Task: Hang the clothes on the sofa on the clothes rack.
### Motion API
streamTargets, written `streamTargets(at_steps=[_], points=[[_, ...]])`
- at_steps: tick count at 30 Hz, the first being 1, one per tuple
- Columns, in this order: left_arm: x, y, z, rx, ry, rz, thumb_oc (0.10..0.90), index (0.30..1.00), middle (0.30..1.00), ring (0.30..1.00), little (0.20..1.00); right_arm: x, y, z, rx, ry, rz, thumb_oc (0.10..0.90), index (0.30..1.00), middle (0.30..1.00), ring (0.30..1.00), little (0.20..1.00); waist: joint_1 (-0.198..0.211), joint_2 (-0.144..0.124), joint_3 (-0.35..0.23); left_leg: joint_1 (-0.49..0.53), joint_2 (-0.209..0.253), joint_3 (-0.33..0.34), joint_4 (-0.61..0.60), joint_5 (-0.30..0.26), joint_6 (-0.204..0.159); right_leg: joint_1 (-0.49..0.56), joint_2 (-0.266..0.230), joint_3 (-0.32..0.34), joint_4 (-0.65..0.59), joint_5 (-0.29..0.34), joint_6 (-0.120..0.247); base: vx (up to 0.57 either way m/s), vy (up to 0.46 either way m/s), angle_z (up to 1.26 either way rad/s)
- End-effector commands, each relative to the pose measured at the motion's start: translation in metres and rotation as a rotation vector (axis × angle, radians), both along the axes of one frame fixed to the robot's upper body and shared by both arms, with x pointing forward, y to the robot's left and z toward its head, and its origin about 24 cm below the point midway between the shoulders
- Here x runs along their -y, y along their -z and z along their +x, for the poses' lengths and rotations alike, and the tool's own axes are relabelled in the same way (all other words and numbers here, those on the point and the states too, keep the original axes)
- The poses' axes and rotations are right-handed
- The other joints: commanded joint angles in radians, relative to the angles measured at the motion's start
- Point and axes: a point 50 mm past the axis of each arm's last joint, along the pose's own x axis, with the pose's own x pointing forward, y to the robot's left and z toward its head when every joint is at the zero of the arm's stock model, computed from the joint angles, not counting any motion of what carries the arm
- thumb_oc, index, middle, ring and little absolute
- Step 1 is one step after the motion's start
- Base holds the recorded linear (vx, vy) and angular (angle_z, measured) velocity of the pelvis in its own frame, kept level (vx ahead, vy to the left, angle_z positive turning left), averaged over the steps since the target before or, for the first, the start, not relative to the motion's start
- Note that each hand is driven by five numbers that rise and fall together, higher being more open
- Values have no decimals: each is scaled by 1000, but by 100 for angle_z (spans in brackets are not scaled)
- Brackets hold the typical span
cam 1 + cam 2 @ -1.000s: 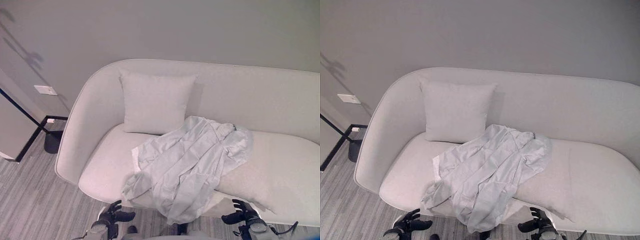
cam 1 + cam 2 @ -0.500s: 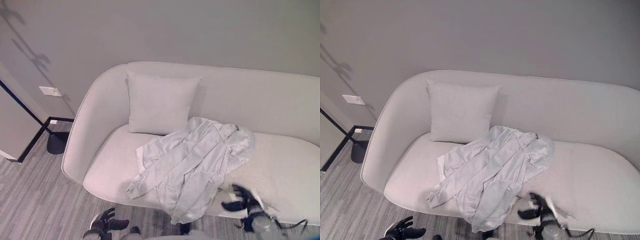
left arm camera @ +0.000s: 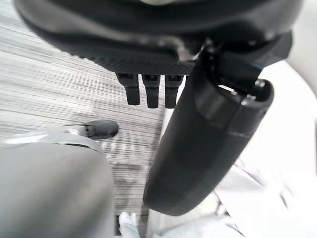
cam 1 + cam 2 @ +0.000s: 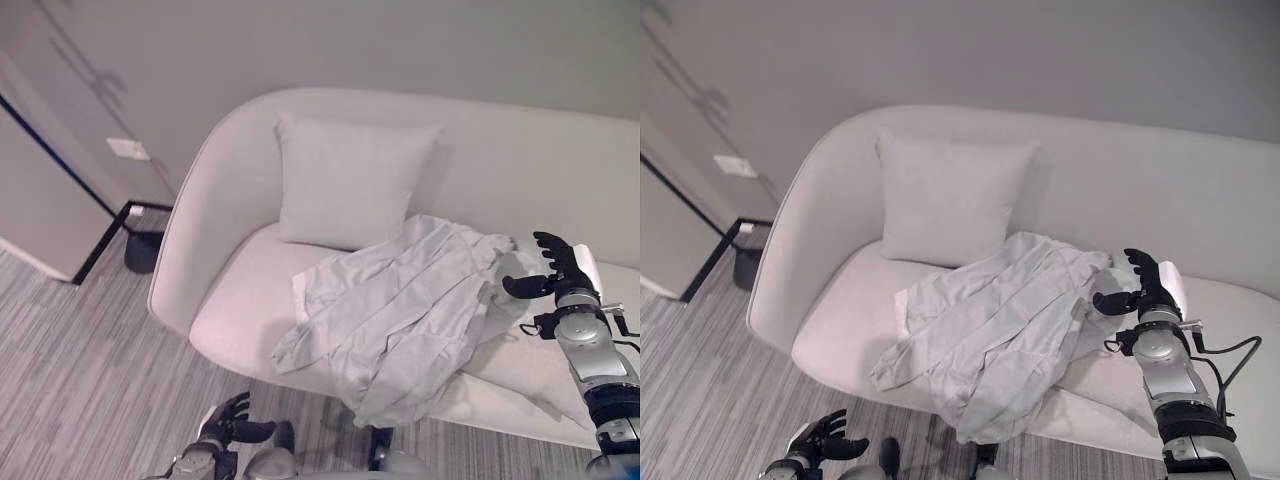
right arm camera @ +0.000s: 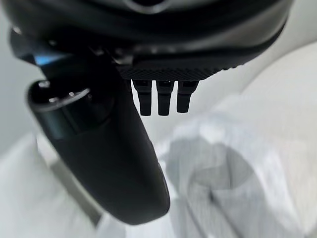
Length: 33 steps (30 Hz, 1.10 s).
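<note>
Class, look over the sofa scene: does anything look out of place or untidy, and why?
Yes. A crumpled pale grey shirt lies spread across the light grey sofa seat, below the matching square cushion, with one end hanging over the front edge. The right hand hovers open by its far end.

Silver-grey arms; dark left hand, dark right hand with white-covered thumb.

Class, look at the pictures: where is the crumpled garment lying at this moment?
In the left eye view the garment lies crumpled on the sofa seat, just in front of the cushion, one end hanging over the front edge.
</note>
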Motion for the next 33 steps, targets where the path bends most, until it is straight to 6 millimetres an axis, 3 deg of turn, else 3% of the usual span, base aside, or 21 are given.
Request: streamTargets(at_steps=[1, 4, 7, 12, 15, 18, 22, 27, 30, 33], points=[[-13, -16, 31, 122, 18, 62, 800, 900, 900, 900, 900, -10, -51, 34, 232, 12, -28, 800, 900, 900, 900, 900, 16, -56, 22, -24, -39, -25, 7, -75, 7, 69, -41, -13, 7, -61, 82, -115, 23, 11], [-11, -19, 37, 149, 10, 63, 800, 900, 900, 900, 900, -13, -57, 43, 234, 30, -80, 800, 900, 900, 900, 900, 23, -57, 39, -62, -40, -37, 7, -61, 5, 37, -42, -19, 7, -52, 82, -82, 21, 7], [-8, -23, 45, 175, -1, 71, 800, 900, 900, 900, 900, -9, -63, 40, 233, 67, -198, 800, 900, 900, 900, 900, 21, -61, 52, -86, -42, -47, 7, -54, 5, 20, -44, -26, 7, -48, 82, -45, 30, 15], [-9, -23, 46, 177, -7, 90, 800, 900, 900, 900, 900, 1, -70, 25, 251, 122, -364, 800, 900, 900, 900, 900, 11, -65, 51, -91, -45, -53, 7, -61, 9, 18, -48, -28, 7, -51, 84, 1, 3, 1], [-10, -25, 49, 187, -9, 104, 800, 900, 900, 900, 900, 5, -84, 10, 306, 140, -492, 800, 900, 900, 900, 900, -1, -69, 52, -86, -47, -48, 7, -70, 14, 15, -51, -23, 7, -50, 88, 20, 45, -1], [-9, -25, 50, 189, -11, 110, 800, 900, 900, 900, 900, 1, -90, -1, 364, 144, -514, 800, 900, 900, 900, 900, -10, -74, 51, -83, -48, -44, 7, -76, 18, 14, -52, -17, 7, -50, 88, 9, 21, -2], [-7, -25, 51, 186, -21, 106, 800, 900, 900, 900, 900, -16, -66, -14, 339, 94, -423, 800, 900, 900, 900, 900, -28, -80, 54, -77, -48, -38, 7, -84, 23, 15, -54, -10, 7, -49, 89, 9, 22, -6], [-4, -25, 53, 179, -19, 106, 800, 900, 900, 900, 900, -57, -14, -17, 323, 50, 0, 800, 900, 900, 900, 900, -39, -86, 66, -73, -50, -29, 7, -87, 29, 7, -57, 2, 7, -41, 87, -15, 25, -6], [-4, -25, 53, 180, -25, 108, 800, 900, 900, 900, 900, -77, 4, -15, 298, 17, 155, 800, 900, 900, 900, 900, -39, -86, 72, -73, -52, -27, 7, -86, 31, 5, -57, 7, 7, -38, 86, -17, 22, -6], [-4, -26, 53, 184, -31, 109, 800, 900, 900, 900, 900, -84, 10, -10, 272, 5, 166, 800, 900, 900, 900, 900, -36, -85, 80, -75, -53, -25, 7, -86, 31, 2, -60, 7, 7, -35, 87, 0, 0, 0]])
